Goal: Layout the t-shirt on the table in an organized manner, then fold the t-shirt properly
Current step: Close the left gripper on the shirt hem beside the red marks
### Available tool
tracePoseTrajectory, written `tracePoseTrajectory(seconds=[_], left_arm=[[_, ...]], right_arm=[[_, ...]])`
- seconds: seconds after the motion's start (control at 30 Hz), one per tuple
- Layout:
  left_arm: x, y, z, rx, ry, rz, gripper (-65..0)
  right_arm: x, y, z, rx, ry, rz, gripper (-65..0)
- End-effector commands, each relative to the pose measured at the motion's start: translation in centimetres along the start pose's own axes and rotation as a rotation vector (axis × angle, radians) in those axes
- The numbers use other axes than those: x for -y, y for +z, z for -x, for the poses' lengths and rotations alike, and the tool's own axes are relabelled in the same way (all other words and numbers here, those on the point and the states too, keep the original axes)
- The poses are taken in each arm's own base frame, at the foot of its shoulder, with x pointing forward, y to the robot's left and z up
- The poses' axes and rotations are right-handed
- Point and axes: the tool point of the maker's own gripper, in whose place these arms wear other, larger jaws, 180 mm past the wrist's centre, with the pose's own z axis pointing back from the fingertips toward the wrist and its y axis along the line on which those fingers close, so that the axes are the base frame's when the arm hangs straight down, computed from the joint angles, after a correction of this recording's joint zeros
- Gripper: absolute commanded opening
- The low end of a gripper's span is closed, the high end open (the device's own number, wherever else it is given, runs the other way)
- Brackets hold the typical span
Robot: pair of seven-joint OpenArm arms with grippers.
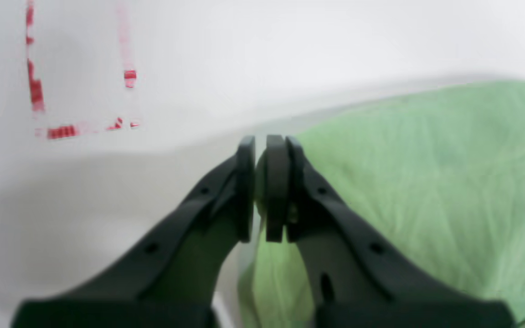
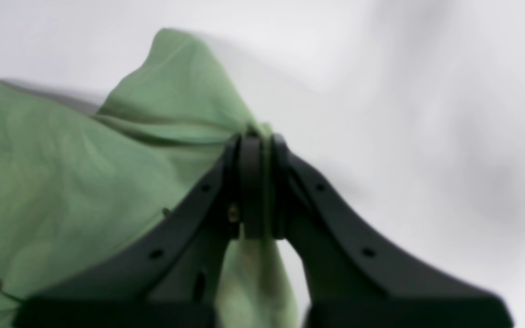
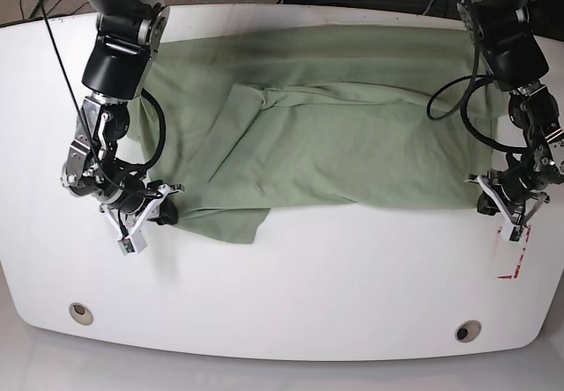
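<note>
Both grippers are pinched tight on cloth. From where I stand, the left gripper (image 1: 260, 189) has its black jaws pressed together on a thin edge of the t-shirt (image 1: 426, 182), with green fabric hanging down between and below the pads. Just beyond it on the table (image 1: 290, 54) are the broken red lines of a marked rectangle (image 1: 80, 91). The right gripper (image 2: 257, 187) is likewise clamped on the shirt (image 2: 62, 182), a bunched corner rising to a peak just behind its fingertips.

Seen from the base view, the pale green t-shirt (image 3: 335, 136) lies spread across the far half of the white table (image 3: 291, 294), wide and mostly flat, with a long diagonal fold near its middle and one flap trailing toward the near edge on that view's left. The right gripper (image 3: 145, 217) holds that trailing corner; the left gripper (image 3: 509, 204) holds the opposite near corner, right beside the red marks (image 3: 515, 259). Two round grommet holes (image 3: 80, 313) sit near the table's front edge, well apart from the cloth. Cables loop from each arm above the shirt.
</note>
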Motion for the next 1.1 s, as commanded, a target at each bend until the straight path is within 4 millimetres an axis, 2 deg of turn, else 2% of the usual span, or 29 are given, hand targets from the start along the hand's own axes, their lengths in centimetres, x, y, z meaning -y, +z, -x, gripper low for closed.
tracePoseTrajectory(seconds=[0.0, 0.17, 0.3, 0.63, 0.8, 0.87, 1.03, 1.07], left_arm=[[-1.0, 1.3, -2.3, 0.073, -0.025, -0.03, -62.8], [-1.7, 2.4, -2.5, 0.095, -0.03, -0.062, -62.8], [-2.3, 2.8, -2.4, 0.095, -0.034, -0.078, -62.8], [-5.5, 4.7, -1.6, 0.071, 0.014, -0.15, -62.5], [-5.9, 4.7, -1.2, 0.066, 0.031, -0.156, -61.4], [-5.7, 4.3, -0.8, 0.051, 0.038, -0.143, -57.9], [-5.1, 3.0, 0.8, 0.008, 0.069, -0.107, -41.0], [-5.0, 2.7, 1.0, 0.003, 0.082, -0.097, -35.1]], right_arm=[[0.2, 0.9, -3.0, 0.083, 0.027, 0.004, -62.1], [0.7, 1.2, -2.6, 0.056, 0.028, 0.016, -62.1], [1.4, 2.5, -3.5, 0.075, 0.039, 0.05, -62.1], [1.1, 3.8, -4.8, 0.083, 0.089, 0.078, -62.1], [1.0, 3.7, -4.2, 0.07, 0.085, 0.075, -62.0], [0.8, 3.6, -4.1, 0.068, 0.086, 0.072, -62.0], [0.2, 3.2, -3.7, 0.065, 0.076, 0.057, -62.0], [-0.1, 3.0, -3.6, 0.063, 0.074, 0.053, -62.0]])
